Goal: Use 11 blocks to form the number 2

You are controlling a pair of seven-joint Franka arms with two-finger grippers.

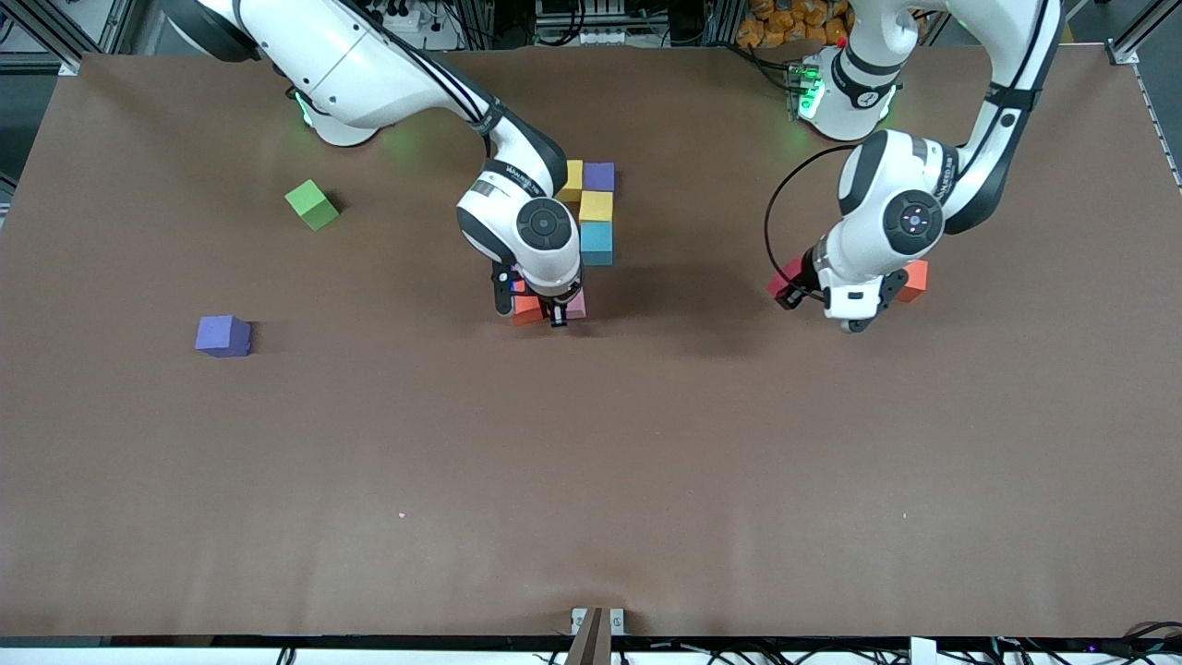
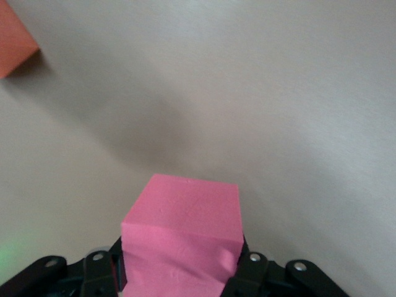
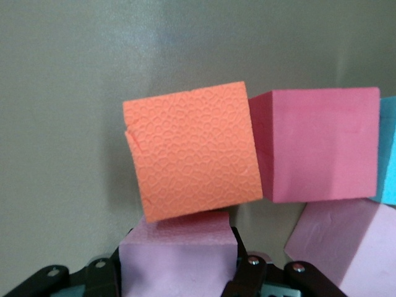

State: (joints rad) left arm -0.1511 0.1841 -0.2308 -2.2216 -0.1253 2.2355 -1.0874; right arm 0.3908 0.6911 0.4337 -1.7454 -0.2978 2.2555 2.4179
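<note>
The number 2 is a partial cluster at mid-table: a yellow cube (image 1: 572,180), a purple cube (image 1: 599,175), a second yellow (image 1: 596,206) and a light blue one (image 1: 597,242). My right gripper (image 1: 558,317) (image 3: 179,266) is at the cluster's nearer end, shut on a pale pink cube (image 3: 179,257). A tilted orange cube (image 3: 192,151) (image 1: 528,309) touches it, with a deeper pink cube (image 3: 318,145) alongside. My left gripper (image 1: 790,296) (image 2: 179,266) is shut on a bright pink cube (image 2: 182,235) (image 1: 781,277) toward the left arm's end, beside a loose orange cube (image 1: 914,279) (image 2: 15,37).
A green cube (image 1: 311,204) and a loose purple cube (image 1: 223,335) lie toward the right arm's end of the brown table (image 1: 591,480). Another pale pink cube (image 3: 346,241) lies by the held one, under the deeper pink cube.
</note>
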